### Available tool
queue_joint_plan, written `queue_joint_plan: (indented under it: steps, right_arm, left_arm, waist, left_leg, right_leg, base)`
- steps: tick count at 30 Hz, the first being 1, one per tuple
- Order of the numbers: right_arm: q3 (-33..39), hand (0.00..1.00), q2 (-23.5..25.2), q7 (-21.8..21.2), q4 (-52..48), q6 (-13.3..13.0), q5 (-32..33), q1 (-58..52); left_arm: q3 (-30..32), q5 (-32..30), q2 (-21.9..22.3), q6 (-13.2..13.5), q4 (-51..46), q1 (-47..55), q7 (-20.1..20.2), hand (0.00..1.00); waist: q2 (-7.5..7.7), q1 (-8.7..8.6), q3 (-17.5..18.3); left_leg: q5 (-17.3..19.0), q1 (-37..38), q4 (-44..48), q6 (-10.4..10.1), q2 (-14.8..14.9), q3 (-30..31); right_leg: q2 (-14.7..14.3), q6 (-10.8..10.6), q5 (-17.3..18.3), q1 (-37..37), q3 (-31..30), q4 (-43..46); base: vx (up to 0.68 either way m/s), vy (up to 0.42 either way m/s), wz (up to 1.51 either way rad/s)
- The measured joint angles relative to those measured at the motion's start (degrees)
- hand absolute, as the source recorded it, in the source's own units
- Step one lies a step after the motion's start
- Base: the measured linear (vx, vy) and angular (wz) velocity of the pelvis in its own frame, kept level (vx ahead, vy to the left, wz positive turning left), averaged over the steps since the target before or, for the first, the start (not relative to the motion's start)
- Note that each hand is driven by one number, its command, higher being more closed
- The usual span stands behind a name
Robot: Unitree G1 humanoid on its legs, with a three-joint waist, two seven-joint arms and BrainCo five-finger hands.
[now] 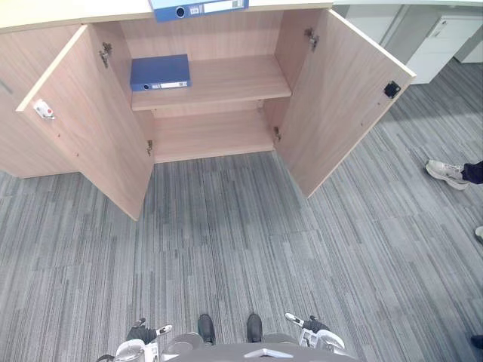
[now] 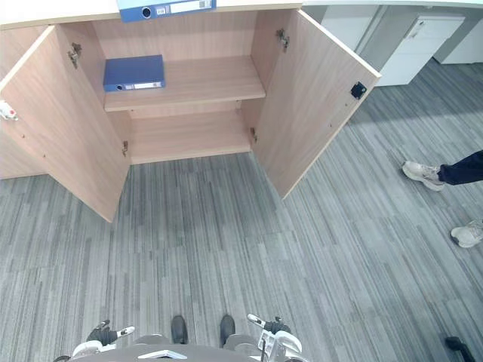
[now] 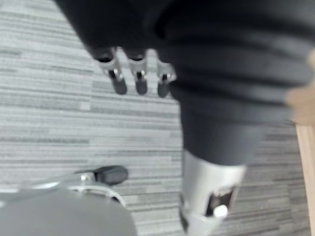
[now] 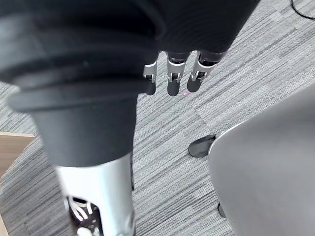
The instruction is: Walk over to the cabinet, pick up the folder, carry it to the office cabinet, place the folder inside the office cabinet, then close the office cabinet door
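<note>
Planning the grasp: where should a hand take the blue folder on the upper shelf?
Likely its spine, from the front: the blue folder lies flat with its labelled spine facing the opening, near the shelf edge.

Blue folder (image 1: 159, 72) flat on the upper wooden shelf (image 1: 234, 79), left end

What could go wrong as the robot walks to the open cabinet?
The left door and right door stand wide open; an arm might catch one. A folder on the shelf and a folder on top look alike, so the wrong one might be taken.
</note>
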State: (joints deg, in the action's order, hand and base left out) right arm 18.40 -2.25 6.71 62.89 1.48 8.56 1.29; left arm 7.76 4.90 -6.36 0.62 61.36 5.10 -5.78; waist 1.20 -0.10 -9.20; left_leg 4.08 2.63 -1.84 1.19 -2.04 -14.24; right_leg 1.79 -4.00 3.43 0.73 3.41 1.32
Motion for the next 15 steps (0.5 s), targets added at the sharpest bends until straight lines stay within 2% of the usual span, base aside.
queue_joint_plan:
  steps: [1,2,4,5,6,7,9,11,12,14,15]
  right_arm:
    - [0.0,0.0,0.0,-0.1,-1.0,0.0,0.0,0.0]
    - [0.0,0.0,0.0,-0.1,-1.3,0.0,0.0,0.0]
    - [-0.1,0.0,0.0,-0.2,-1.8,-0.1,0.0,0.7]
    - [-0.1,0.0,-0.2,-0.2,-2.1,-0.1,0.0,1.1]
    - [-0.1,0.0,-0.6,-0.2,-2.3,-0.2,0.0,1.2]
    - [-0.3,0.0,-0.5,-0.2,-2.4,-0.2,0.0,1.7]
    - [-0.6,0.0,-0.5,-0.2,-2.8,-0.4,0.1,2.0]
    - [-1.9,0.0,-0.6,-0.2,-3.8,-0.7,0.1,2.6]
    - [-2.1,0.0,-0.6,-0.2,-4.0,-1.2,0.1,3.1]
    - [-2.2,0.0,-0.6,-0.2,-4.0,-1.3,0.1,3.3]
    - [-2.4,0.0,-0.5,-0.2,-4.0,-1.3,0.1,2.7]
  left_arm:
    - [0.0,0.0,-0.2,0.0,-0.1,-0.4,0.0,0.0]
    - [-0.1,0.0,-0.2,0.0,-0.1,-0.5,0.0,0.0]
    - [-0.8,0.0,-0.1,0.0,0.0,-0.8,0.0,0.0]
    - [-1.3,0.0,0.0,0.0,-0.1,-1.3,0.0,0.0]
    - [-1.3,0.0,0.1,0.0,-0.1,-1.5,0.0,0.0]
    - [-1.2,0.1,-0.1,0.0,-0.1,-2.1,-0.1,0.0]
    - [-1.2,0.1,0.1,0.0,-0.1,-2.3,-0.1,0.0]
    - [-1.2,0.6,0.7,0.0,0.0,-3.3,-0.1,0.0]
    - [-1.2,0.6,0.7,0.0,0.1,-3.7,0.0,0.0]
    - [-1.6,0.6,1.1,0.1,0.1,-3.7,0.0,0.0]
    - [-1.4,0.7,1.3,0.2,0.1,-2.9,0.0,0.0]
  waist:
    - [-0.16,0.13,-0.9]
    - [-0.31,0.12,-1.0]
    - [-0.91,0.02,-1.6]
    - [-1.12,-0.29,-2.2]
    - [-1.19,-0.48,-2.5]
    - [-1.26,-0.43,-3.4]
    - [-1.37,-1.01,-3.5]
    - [-1.93,-1.89,-3.9]
    - [-2.26,-2.42,-4.1]
    - [-1.78,-3.15,-4.1]
    - [-1.02,-3.24,-3.8]
  left_leg:
    - [2.4,-0.2,3.0,0.4,0.1,-0.3]
    - [3.3,-0.2,4.0,0.4,0.1,-0.4]
    - [4.3,0.9,5.0,0.8,0.1,-0.7]
    - [5.0,2.3,4.7,1.8,0.1,0.1]
    - [5.5,3.0,4.7,2.5,0.1,0.3]
    - [6.6,4.8,4.7,2.5,0.0,0.8]
    - [7.7,6.6,4.4,2.3,0.9,2.0]
    - [8.3,8.3,3.3,1.8,2.3,3.3]
    - [8.7,9.2,2.6,1.2,3.3,4.2]
    - [10.0,10.8,2.5,-1.2,3.6,5.6]
    - [11.1,12.4,2.6,-3.1,3.2,6.6]
  right_leg:
    - [0.6,-0.9,2.9,-2.1,0.3,6.6]
    - [0.9,-1.7,4.0,-3.5,0.5,10.0]
    - [1.8,-1.8,5.8,-8.3,1.0,22.9]
    - [2.6,-1.3,6.4,-11.5,2.5,30.6]
    - [3.0,-1.0,7.2,-12.5,3.5,33.3]
    - [4.0,-0.7,10.6,-14.3,5.0,37.5]
    - [3.8,-0.1,13.2,-16.7,7.3,37.8]
    - [2.5,0.7,12.9,-19.7,9.2,33.8]
    - [1.5,1.4,11.5,-21.8,10.1,29.9]
    - [0.4,2.9,6.4,-22.7,9.7,23.5]
    - [0.4,4.6,2.4,-22.0,9.7,21.0]
  base:
    - [0.2,0.085,-0.11]
    - [0.17,0.074,-0.11]
    - [0.17,0.092,0.0]
    - [0.22,0.11,0.1]
    - [0.24,0.084,0.16]
    - [0.17,0.034,0.13]
    - [0.25,-0.001,0.29]
    - [0.3,-0.057,0.39]
    - [0.34,-0.096,0.54]
    - [0.4,-0.133,0.61]
    - [0.48,-0.21,0.58]
